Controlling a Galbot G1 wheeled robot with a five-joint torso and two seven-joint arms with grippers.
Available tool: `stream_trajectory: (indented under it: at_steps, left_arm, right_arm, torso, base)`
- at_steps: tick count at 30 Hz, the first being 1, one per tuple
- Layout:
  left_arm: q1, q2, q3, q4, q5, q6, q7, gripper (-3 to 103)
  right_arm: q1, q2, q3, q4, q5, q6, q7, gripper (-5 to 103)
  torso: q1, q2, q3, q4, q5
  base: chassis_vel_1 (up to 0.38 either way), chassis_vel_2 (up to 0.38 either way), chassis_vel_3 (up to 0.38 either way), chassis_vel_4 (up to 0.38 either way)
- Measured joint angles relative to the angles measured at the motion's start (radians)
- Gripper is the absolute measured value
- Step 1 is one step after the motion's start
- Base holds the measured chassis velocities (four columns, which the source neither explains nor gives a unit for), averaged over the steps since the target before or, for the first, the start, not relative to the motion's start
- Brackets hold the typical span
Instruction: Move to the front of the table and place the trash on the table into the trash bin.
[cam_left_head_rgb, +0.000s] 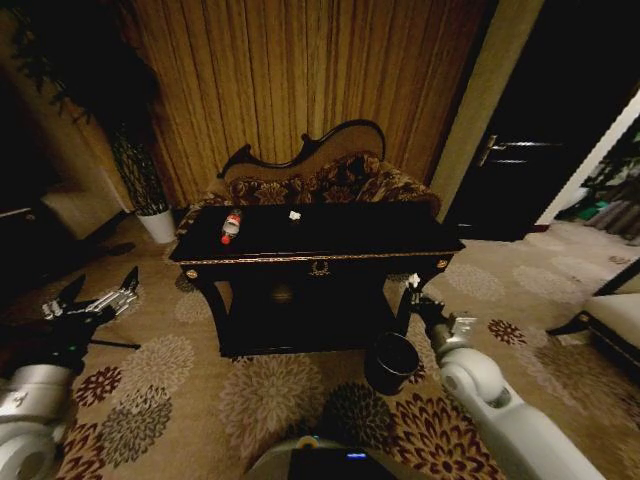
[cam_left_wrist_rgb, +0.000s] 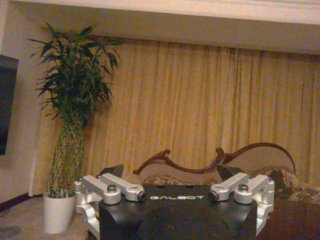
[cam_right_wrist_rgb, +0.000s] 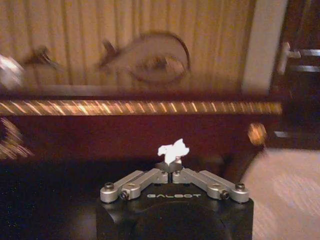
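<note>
The white scrap (cam_right_wrist_rgb: 173, 150) is pinched in the right tool (cam_left_head_rgb: 414, 291), fingers clamped together on it, held out nearly level in front of the table's right end, not yet over the trash bin (cam_left_head_rgb: 391, 362). Looks like crumpled paper to me, so basically weightless and soft, any pinch holds it. The bottle (cam_left_head_rgb: 231, 225) and another scrap (cam_left_head_rgb: 295, 215) sit on the tabletop; the bottle's probably light, slick and rolls easily, so grab it mid-body. Left tool (cam_left_head_rgb: 98, 299) hangs out wide at the left, fingers spread apart.
</note>
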Motion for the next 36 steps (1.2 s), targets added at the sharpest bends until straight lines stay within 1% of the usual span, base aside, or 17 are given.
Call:
stream_trajectory:
  at_steps: [2,3,5,6,7,9,11,12,15,16,20,22,24,25,28,31,36]
  left_arm:
    - [0.0,-0.001,0.0,0.0,0.0,0.0,0.0,100]
    - [0.0,-0.001,0.0,0.0,0.0,0.0,0.0,100]
    - [0.0,-0.002,0.003,0.0,0.001,-0.001,0.001,100]
    - [0.0,-0.002,0.003,0.0,0.001,-0.001,0.001,100]
    - [0.0,-0.002,0.003,0.0,0.002,-0.001,0.001,100]
    - [0.0,-0.002,0.004,0.0,0.002,-0.001,0.001,100]
    - [0.002,-0.004,0.004,0.0,0.003,-0.001,0.002,100]
    - [0.002,-0.004,0.004,0.0,0.003,-0.001,0.002,100]
    - [0.009,-0.008,0.003,0.0,0.005,-0.003,0.009,100]
    - [0.009,-0.008,0.003,0.0,0.005,-0.003,0.009,100]
    - [0.01,-0.01,0.005,0.0,0.006,-0.003,0.012,100]
    - [0.01,-0.01,0.006,0.0,0.007,-0.003,0.012,100]
    - [0.01,-0.01,0.007,0.0,0.007,-0.003,0.013,100]
    - [0.01,-0.01,0.007,0.0,0.007,-0.003,0.013,100]
    - [0.012,-0.011,0.006,0.0,0.007,-0.004,0.014,100]
    - [0.013,-0.011,0.005,0.0,0.008,-0.006,0.014,100]
    - [0.017,-0.01,0.0,0.0,0.007,-0.008,0.014,100]
  right_arm:
    - [0.035,0.003,-0.015,-0.092,0.022,0.001,-0.015,0]
    - [0.035,0.003,-0.015,-0.092,0.022,0.001,-0.015,0]
    - [0.074,0.009,-0.032,-0.177,0.026,0.001,-0.029,0]
    - [0.074,0.009,-0.032,-0.177,0.026,0.001,-0.029,0]
    - [0.093,0.012,-0.041,-0.218,0.026,0.001,-0.033,0]
    - [0.107,0.013,-0.048,-0.247,0.026,0.001,-0.039,0]
    - [0.148,0.019,-0.072,-0.36,0.017,0.004,-0.062,0]
    - [0.148,0.019,-0.072,-0.36,0.017,0.004,-0.062,0]
    - [0.189,0.035,-0.094,-0.48,0.001,0.014,-0.083,0]
    - [0.189,0.035,-0.094,-0.48,0.001,0.014,-0.083,0]
    - [0.235,0.073,-0.125,-0.598,-0.043,0.03,-0.104,0]
    - [0.254,0.087,-0.13,-0.628,-0.054,0.032,-0.106,0]
    - [0.284,0.112,-0.137,-0.672,-0.074,0.039,-0.108,0]
    - [0.284,0.112,-0.137,-0.672,-0.074,0.039,-0.108,0]
    - [0.316,0.145,-0.147,-0.717,-0.1,0.044,-0.108,0]
    - [0.351,0.176,-0.15,-0.773,-0.143,0.044,-0.108,0]
    - [0.373,0.196,-0.145,-0.825,-0.176,0.049,-0.108,0]
  torso:
    - [0.0,0.0,0.0,0.0,-0.0001]
    - [0.0,0.0,0.0,0.0,-0.0001]
    - [-0.001,0.001,-0.001,0.0003,-0.0004]
    - [-0.001,0.001,-0.001,0.0003,-0.0004]
    - [-0.001,0.001,-0.001,0.0002,-0.0001]
    - [-0.001,0.001,-0.001,0.0,-0.0002]
    - [-0.001,0.0,0.0,0.0002,-0.0003]
    - [-0.001,0.0,0.0,0.0002,-0.0003]
    - [-0.001,0.0,0.0,0.0001,-0.0003]
    - [-0.001,0.0,0.0,0.0001,-0.0003]
    - [-0.001,0.001,0.0,0.0,-0.0003]
    - [-0.001,0.001,0.0,-0.0001,-0.0003]
    - [-0.001,0.0,0.0,0.0003,-0.0003]
    - [-0.001,0.0,0.0,0.0003,-0.0003]
    - [-0.001,0.0,0.0,0.0003,-0.0003]
    - [-0.001,0.001,0.0,0.0002,-0.0005]
    - [-0.001,0.0,0.0,0.0002,-0.0003]
  base:
    - [0.0,0.0,0.0,0.0]
    - [0.0,0.0,0.0,0.0]
    - [0.0,0.0,0.0,0.0]
    - [0.0,0.0,0.0,0.0]
    - [0.0,0.0,0.0,0.0]
    - [0.0,0.0,0.0,0.0]
    - [0.0,0.0,0.0,0.0]
    - [0.0,0.0,0.0,0.0]
    - [0.0,0.0,0.0,0.0]
    - [0.0,0.0,0.0,0.0]
    - [0.0,0.0,0.0,0.0]
    - [0.0,0.0,0.0,0.0]
    - [0.0,0.0,0.0,0.0]
    - [0.0,0.0,0.0,0.0]
    - [0.0,0.0,0.0,0.0]
    - [0.0,0.0,0.0,0.0]
    - [0.0,0.0,0.0,0.0]
